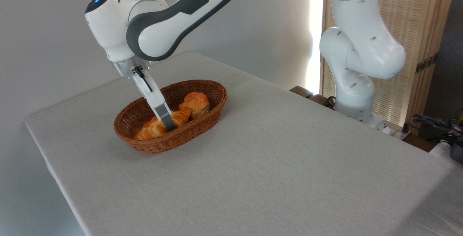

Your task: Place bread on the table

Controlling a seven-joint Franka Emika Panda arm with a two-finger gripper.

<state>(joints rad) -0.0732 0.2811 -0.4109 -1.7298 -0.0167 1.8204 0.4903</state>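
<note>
Camera view: your gripper (167, 123) is covering the braided bread's (153, 129) middle, jaw gap unreadable | glossy loaf is lying inside oval wicker basket (202, 120) beside round bun (195, 104) | cloth-covered table (275, 163) underneath

No writing, label, brand mark, number or sign can be read anywhere in the view. The white and grey arm casing (170, 22) bears no legible lettering. The one small mark on it, a blue lit dot (96, 0) on the wrist cap, carries no characters.
</note>
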